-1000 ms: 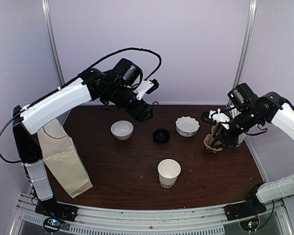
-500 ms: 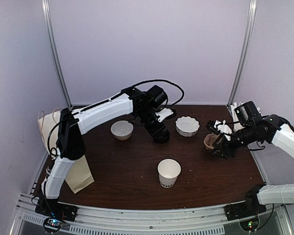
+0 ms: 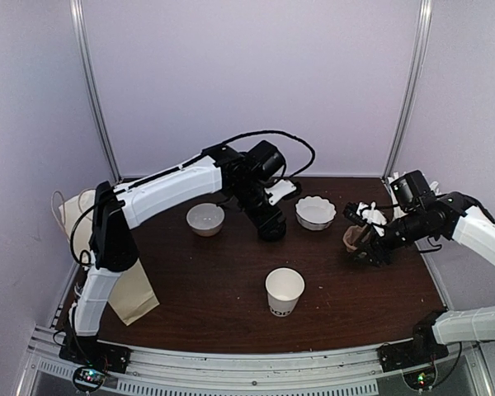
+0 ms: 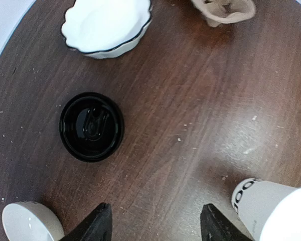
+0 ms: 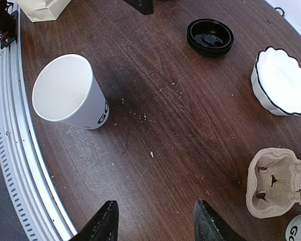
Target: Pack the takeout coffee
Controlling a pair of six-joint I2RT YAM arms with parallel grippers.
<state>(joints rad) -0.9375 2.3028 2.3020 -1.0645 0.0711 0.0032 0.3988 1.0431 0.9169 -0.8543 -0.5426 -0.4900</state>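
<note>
At the left gripper (image 4: 158, 227): spread well apart, gripping nothing, low in the frame, with the black lid (image 4: 92, 126) up and to the left, lying flat on the table (image 4: 190, 100). At the right gripper (image 5: 158, 223): parted too and empty, at the bottom edge of its own view. Looks like the reach for the lid, ahead of capping. Calls next for shifting over the lid, centring, lowering, then closing. Further out, at lower right of the left-wrist view: the paper cup (image 4: 263, 206), upright, mouth up, long axis vertical, taper narrowing towards the base.
</note>
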